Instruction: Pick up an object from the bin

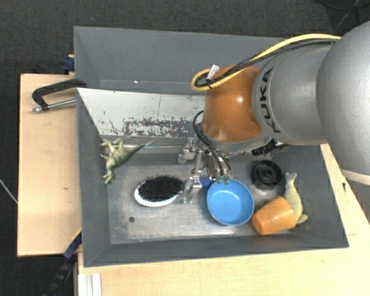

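Your tool (201, 176) is low, near the middle of the bin (172, 60), under the orange wrist cover (231, 106). It sits in the gap between two things. The white oval brush with black bristles (158, 190) lies just beside it at 8 o'clock. The blue bowl (230, 205) stands upright just beside it at 4 o'clock. I cannot tell whether the tool is apart or together, because the wrist hides too much of it.

Neither thing is in the tool's grip yet, so commit to one of them. I'd judge the bowl the better bet, since its near rim at 10 o'clock is thin and stands up off the floor. Shift towards it, straddle that rim with one side inside and one outside, then close. The brush is low and flat and will probably skate across the metal floor if you clip its end. If you do choose the brush, come down square across its narrow width.

Lift straight up. The orange cup (274, 216) lies on its side at the bowl's 4 o'clock, close enough to get dragged along. The black round piece (266, 173) at 3 o'clock and the pale yellow thing (294, 197) beyond the cup are near too. The green toy dinosaur (114, 156) at 9 o'clock is well apart and needs no attention.
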